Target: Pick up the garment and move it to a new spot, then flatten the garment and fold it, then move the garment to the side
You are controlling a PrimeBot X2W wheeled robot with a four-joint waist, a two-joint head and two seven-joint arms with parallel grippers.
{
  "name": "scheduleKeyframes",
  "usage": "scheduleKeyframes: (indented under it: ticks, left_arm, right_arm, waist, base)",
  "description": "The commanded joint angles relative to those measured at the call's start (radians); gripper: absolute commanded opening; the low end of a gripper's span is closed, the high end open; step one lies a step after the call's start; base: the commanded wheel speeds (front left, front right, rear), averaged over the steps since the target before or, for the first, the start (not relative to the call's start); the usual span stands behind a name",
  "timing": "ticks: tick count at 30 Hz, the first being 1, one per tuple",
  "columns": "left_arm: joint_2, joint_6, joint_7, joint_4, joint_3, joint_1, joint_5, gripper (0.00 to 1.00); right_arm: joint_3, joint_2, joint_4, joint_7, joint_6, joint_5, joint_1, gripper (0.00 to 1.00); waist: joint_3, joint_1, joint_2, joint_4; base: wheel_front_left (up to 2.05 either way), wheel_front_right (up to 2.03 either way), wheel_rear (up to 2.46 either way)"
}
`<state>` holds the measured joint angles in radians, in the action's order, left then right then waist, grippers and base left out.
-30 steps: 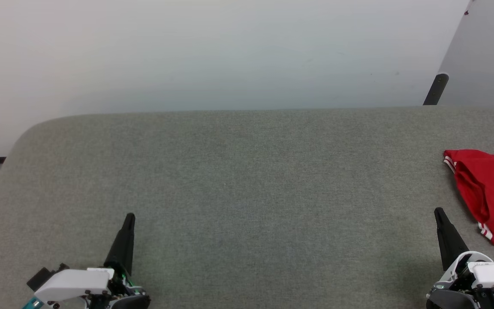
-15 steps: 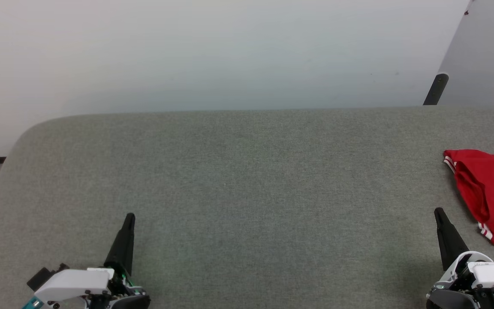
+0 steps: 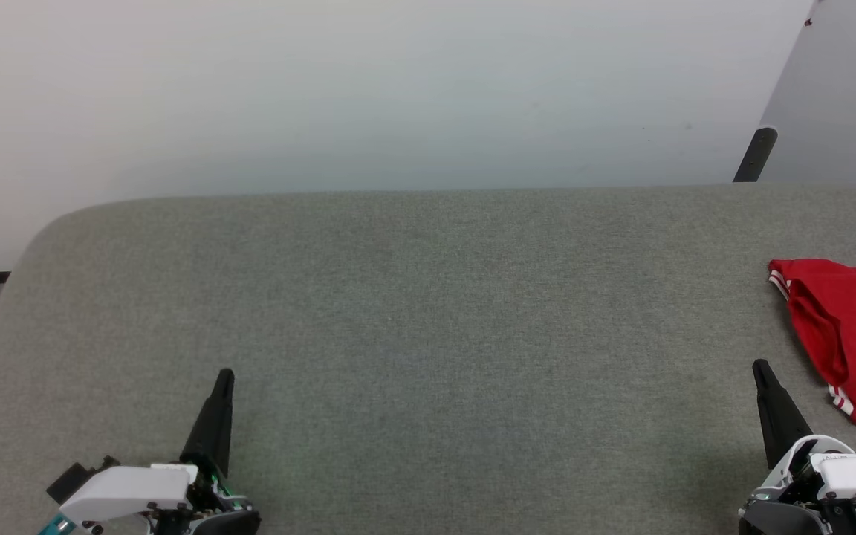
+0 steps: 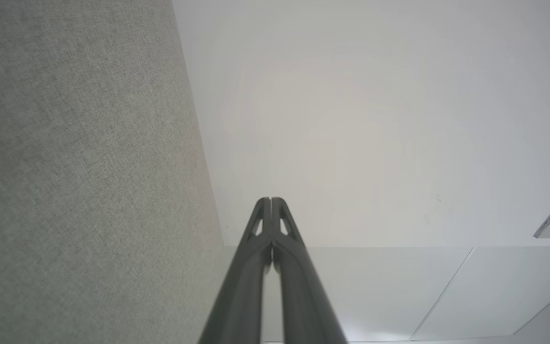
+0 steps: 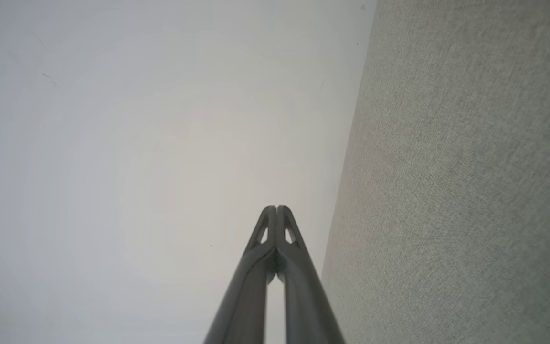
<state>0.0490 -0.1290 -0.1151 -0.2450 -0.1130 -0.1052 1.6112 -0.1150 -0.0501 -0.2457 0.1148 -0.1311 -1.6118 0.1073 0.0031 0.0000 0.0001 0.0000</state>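
Where garment lies, grey surface, pale backdrop

Head view: down over grey fabric surface toward white wall; wrist views: low along same surface, facing wall

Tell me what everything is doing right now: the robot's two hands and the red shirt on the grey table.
left hand: shut, holding nothing.
right hand: shut, holding nothing, close to the garment but not touching it.
garment: folded into a compact bundle, lying on the right side of the table, partly cut off by the picture's edge.
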Motion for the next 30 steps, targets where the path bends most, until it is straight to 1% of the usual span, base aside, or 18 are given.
scheduleKeyframes:
  ticks: [1,30]
  left_arm:
    - [0.000,-0.003,-0.001,-0.001,-0.002,-0.008,0.003,0.00]
    - [0.000,-0.003,-0.001,-0.001,-0.002,-0.008,0.003,0.00]
  right_arm:
    - [0.000,0.003,0.003,0.001,0.001,-0.002,0.003,0.00]
    - [0.000,0.002,0.003,0.001,0.001,-0.002,0.003,0.00]
  waist:
    - [0.000,0.0000,-0.0001,0.000]
    - [0.000,0.0000,-0.0001,0.000]
  base:
    - [0.00,0.00,0.00]
    - [0.00,0.00,0.00]
